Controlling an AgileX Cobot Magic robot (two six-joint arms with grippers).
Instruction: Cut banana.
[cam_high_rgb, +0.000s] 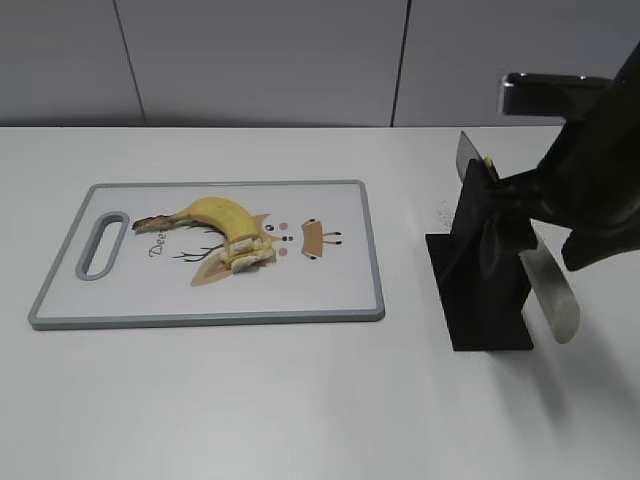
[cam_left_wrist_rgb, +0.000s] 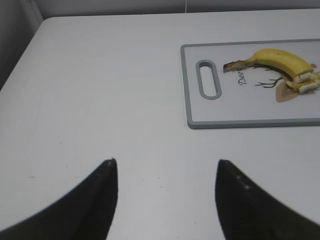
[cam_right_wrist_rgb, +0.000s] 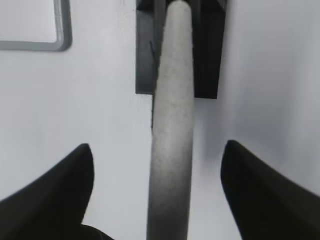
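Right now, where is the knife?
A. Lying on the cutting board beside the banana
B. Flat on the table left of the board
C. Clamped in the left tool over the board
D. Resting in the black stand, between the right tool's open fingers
D: the knife sits in the black stand, its grey handle between the spread fingers of the right tool, untouched.

Cut banana slices blur together, their number unreadable; the cutting board runs off the left wrist view's right edge; a knife's handle exits the right wrist view's bottom.
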